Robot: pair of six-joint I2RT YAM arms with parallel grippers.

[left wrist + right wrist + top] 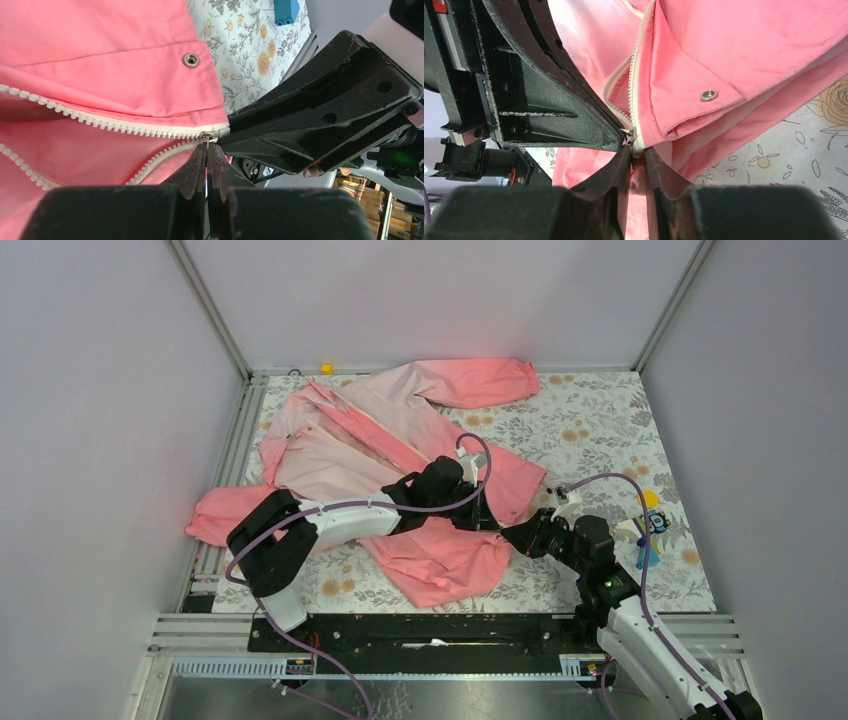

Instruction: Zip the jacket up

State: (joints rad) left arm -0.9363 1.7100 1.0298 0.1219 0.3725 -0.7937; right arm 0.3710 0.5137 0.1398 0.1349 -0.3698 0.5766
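Jacket: The jacket [400, 440] is spread on the flowered tabletop [600, 430]. The hem lies at the near middle between the arms and the collar is turned toward the far left.
Zipper: The zipper [100, 120] is almost wholly undone. The two white tooth rows are joined only at the slider [209, 137], right at the hem, and part from there.
Long axis: The zipper is laid slantwise, from the hem at the near right up to the collar at the far left. The open length points away from both arms.
Left fingers: The left fingers [192, 170] are pressed together at the slider, and its pull is judged to be pinched between the tips.
Right fingers: The right fingers [616, 175] are narrowly parted, with the zipper's bottom end between them. No firm clamp is seen.
Relation: The two sets of tips meet almost nose to nose at the hem end. The slider lies at the left tips, just beyond the right ones.
Nearer arm: The left arm is already at the slider.
Coming move: The slider is judged to need drawing along the slant toward the collar while the hem is held back.
Risk: With the hem end unclamped, the fabric may be dragged along and bunched.
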